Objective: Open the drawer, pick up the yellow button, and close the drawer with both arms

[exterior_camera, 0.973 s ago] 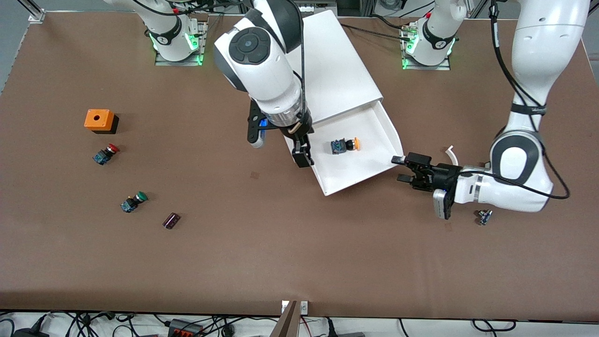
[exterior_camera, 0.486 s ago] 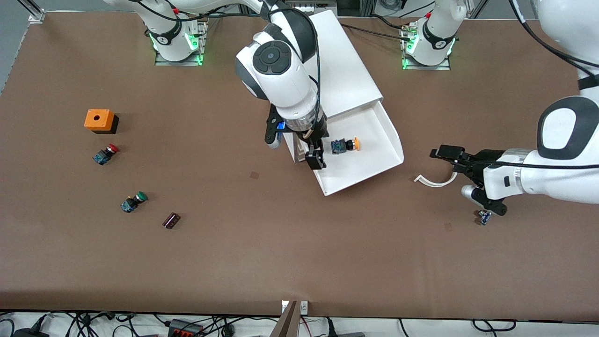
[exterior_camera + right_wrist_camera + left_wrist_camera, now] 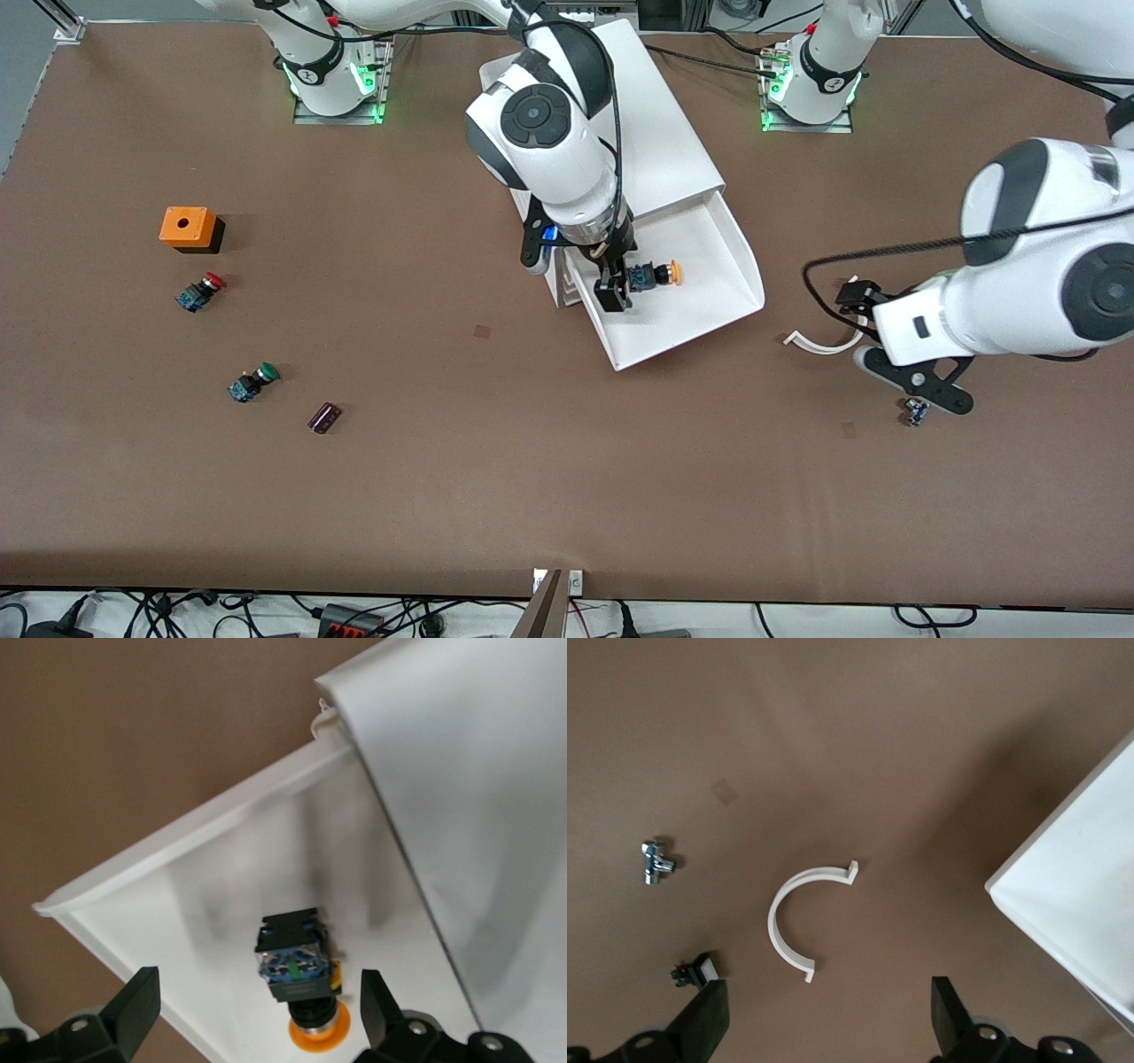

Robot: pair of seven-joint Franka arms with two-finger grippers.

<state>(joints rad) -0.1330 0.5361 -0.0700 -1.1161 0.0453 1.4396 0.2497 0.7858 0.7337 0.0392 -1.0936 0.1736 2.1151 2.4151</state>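
The front camera is sitting high across the table (image 3: 443, 496) and is looking down at it, facing both arm bases along the top edge, so it is taking in the whole surface from far.

The left wrist camera is looking straight down from close, over bare table, a white clip (image 3: 793, 920) and one corner of the drawer (image 3: 1072, 895). The right wrist camera is looking down into the drawer (image 3: 221, 904) from very near, with the button (image 3: 301, 974) under it.

All three views are sharing the drawer (image 3: 682, 301); the front view is also showing the clip (image 3: 819, 344) and the button (image 3: 654, 275).
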